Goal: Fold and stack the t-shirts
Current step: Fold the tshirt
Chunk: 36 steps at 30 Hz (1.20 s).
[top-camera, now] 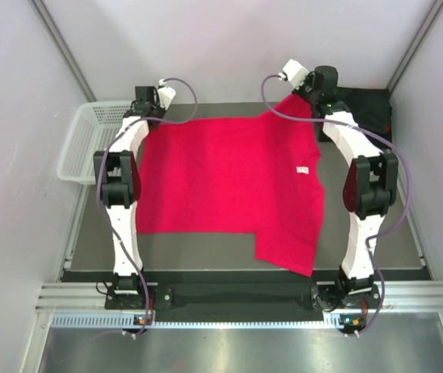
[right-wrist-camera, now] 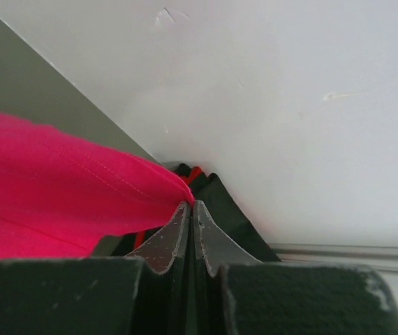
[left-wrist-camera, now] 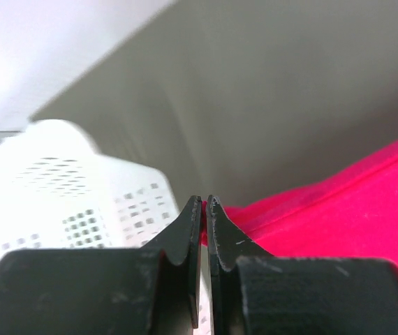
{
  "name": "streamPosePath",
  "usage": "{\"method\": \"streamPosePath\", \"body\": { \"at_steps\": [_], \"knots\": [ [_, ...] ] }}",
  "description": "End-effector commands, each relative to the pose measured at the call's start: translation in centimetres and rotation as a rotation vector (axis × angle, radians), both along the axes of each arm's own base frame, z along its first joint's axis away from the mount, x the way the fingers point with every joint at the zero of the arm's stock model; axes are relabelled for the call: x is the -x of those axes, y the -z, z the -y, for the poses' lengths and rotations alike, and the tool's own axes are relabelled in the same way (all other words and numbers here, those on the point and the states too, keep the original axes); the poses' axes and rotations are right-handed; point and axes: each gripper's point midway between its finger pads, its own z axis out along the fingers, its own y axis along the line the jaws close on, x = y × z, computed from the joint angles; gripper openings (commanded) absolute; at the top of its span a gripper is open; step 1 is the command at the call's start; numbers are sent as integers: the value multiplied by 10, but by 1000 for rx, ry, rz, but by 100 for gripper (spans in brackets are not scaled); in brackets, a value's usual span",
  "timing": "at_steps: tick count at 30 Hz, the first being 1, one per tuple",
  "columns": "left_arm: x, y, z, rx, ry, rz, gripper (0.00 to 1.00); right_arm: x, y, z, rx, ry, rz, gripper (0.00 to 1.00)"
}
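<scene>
red t-shirt (top-camera: pixel 229 179) spread across table (top-camera: pixel 190 250). left pincer (left-wrist-camera: pixel 204 202) pinching its far-left corner, beside white basket (top-camera: pixel 89 140). right pincer (right-wrist-camera: pixel 190 204) pinching its far-right corner, raised, near black t-shirts (top-camera: pixel 365 105) at table's far-right corner.

Nothing you can read right now, operator, in any of the three views. The only candidate is a small white tag (top-camera: pixel 303 169) on the red shirt (top-camera: pixel 229 175), toward its right side in the top view. It's far too small for you to make out any print on it.
</scene>
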Motion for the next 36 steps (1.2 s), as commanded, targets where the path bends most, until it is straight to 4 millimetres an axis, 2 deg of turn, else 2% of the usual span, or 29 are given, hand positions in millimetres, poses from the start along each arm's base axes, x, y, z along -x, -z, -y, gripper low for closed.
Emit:
{"method": "streamPosePath", "body": {
  "at_steps": [1,2,3,5,7,9,13,14,18,28,36],
  "knots": [
    [-5,-95,2,24,10,207,0,26,-28,-13,-21,-33,12,0],
    [-3,-95,2,24,10,204,0,32,-33,-15,-19,-38,16,0],
    [-1,-96,1,23,9,204,0,38,-24,-21,-13,-52,-7,0],
    [4,-96,-1,11,9,199,0,48,-26,-22,-10,-56,-14,0],
    [9,-94,-5,-6,9,193,0,60,-15,-28,-4,-72,-53,0],
    [13,-93,-8,-6,1,188,0,73,-15,-29,17,-84,-59,0],
    [25,-88,-9,-5,7,167,0,92,-17,-25,22,-80,-81,0],
    [26,-86,-8,-4,9,161,0,96,-22,-23,17,-75,-75,0],
    [31,-75,-5,8,31,115,0,110,-17,-17,27,-64,-95,0],
    [29,-65,10,77,74,74,0,118,-21,-3,27,-23,-97,0],
    [25,-63,3,68,26,88,0,121,-28,13,32,10,-91,0]
  ]
}}
